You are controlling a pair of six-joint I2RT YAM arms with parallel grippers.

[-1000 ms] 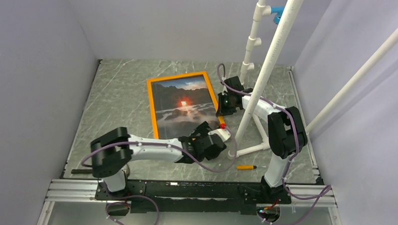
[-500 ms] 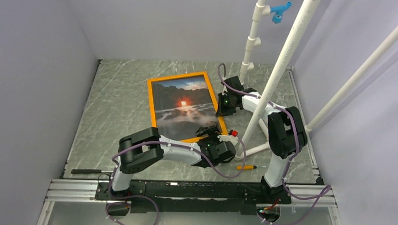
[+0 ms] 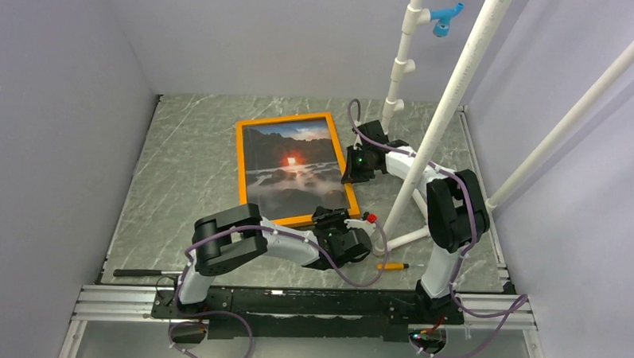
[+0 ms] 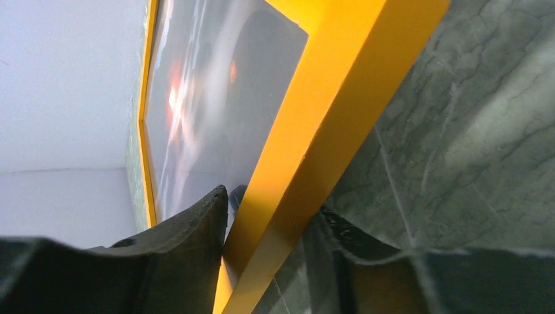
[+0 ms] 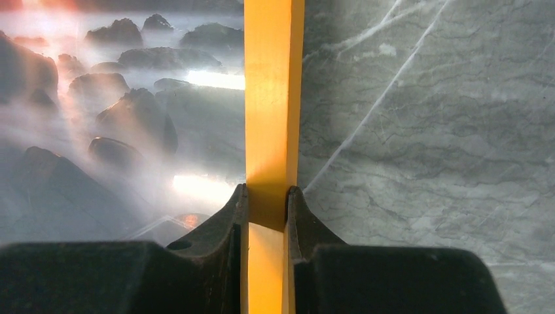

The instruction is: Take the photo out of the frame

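At frame [image 3: 240, 164] edges: right tool [image 5: 267, 196] clamped on side; left tool [image 4: 271, 209] straddling corner, grip unclear.

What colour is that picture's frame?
Bright orange: the frame shows clearest in the right wrist view.

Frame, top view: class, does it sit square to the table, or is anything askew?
Askew: the frame lies rotated on the table, its far right corner nearer the back wall than its far left corner.

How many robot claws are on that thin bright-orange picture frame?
2. The right gripper pinches the right-hand rail of the thin bright-orange rectangular picture frame. The left gripper straddles its near rail by the right corner. None seems hidden.
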